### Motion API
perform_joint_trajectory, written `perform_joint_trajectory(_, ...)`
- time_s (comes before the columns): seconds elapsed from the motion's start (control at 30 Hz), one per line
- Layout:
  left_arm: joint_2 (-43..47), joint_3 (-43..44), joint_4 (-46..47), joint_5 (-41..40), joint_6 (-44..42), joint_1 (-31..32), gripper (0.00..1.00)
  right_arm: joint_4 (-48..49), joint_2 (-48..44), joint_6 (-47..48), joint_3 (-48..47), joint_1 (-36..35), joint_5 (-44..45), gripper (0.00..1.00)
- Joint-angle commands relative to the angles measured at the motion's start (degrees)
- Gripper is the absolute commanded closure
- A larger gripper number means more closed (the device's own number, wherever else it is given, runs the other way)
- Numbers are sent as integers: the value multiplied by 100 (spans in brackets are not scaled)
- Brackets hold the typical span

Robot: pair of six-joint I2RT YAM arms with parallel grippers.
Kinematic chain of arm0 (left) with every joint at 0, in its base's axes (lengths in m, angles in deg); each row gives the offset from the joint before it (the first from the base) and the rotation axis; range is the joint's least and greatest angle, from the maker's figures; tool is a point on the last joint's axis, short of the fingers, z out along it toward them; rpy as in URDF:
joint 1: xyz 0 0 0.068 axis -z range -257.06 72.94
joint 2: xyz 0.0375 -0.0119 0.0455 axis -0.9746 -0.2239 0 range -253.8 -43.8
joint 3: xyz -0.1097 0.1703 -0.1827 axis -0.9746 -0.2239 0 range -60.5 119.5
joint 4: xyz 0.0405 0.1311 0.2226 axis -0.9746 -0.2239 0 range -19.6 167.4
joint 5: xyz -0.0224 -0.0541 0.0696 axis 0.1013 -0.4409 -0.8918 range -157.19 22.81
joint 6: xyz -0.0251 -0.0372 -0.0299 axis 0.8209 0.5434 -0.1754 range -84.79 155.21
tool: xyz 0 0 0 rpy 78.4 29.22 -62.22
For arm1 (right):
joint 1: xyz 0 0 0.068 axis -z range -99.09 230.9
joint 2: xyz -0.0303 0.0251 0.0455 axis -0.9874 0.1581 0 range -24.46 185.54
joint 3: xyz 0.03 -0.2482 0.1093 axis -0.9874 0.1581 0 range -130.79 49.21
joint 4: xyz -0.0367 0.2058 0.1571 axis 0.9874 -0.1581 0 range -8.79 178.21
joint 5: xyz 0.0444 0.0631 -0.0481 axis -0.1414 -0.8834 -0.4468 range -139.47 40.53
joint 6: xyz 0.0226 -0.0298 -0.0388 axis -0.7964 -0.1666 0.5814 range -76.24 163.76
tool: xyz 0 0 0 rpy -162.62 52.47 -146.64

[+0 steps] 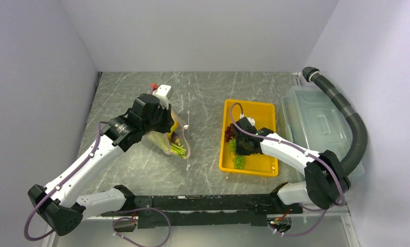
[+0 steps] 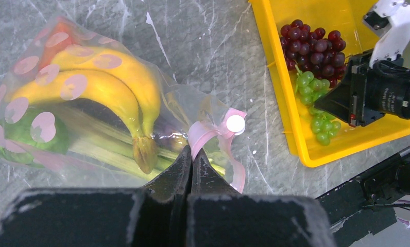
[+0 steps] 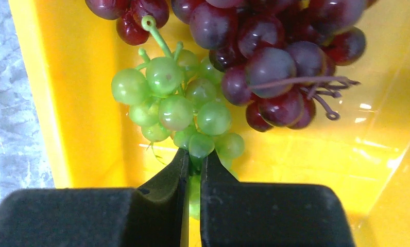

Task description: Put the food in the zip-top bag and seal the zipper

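The clear zip-top bag lies on the grey table, holding yellow bananas, celery stalks, a green leafy piece and an orange piece. My left gripper is shut on the pink zipper at the bag's mouth; from above, the left gripper is at the bag. In the yellow tray, my right gripper is shut on the middle of the green grape bunch. The purple grape bunch lies just beyond it.
A large translucent lidded bin stands right of the tray, with a black corrugated hose curving over it. A white slider sits on the zipper strip. Grey walls close in left, back and right.
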Motion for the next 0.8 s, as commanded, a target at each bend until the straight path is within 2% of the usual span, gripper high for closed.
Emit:
perform_joint_trajectory(0.0,170,132,211,-38,-63,-30,100,-403,-505,53,-232,16,383,100)
perform_joint_trajectory(0.43,166,119,223,-41,-40,-34,100,-1158,-1993,137,-977,8,597,100)
perform_joint_trajectory(0.77,128,119,224,-19,-45,-37,100,-632,-2552,530,-1443,-51,-693,100)
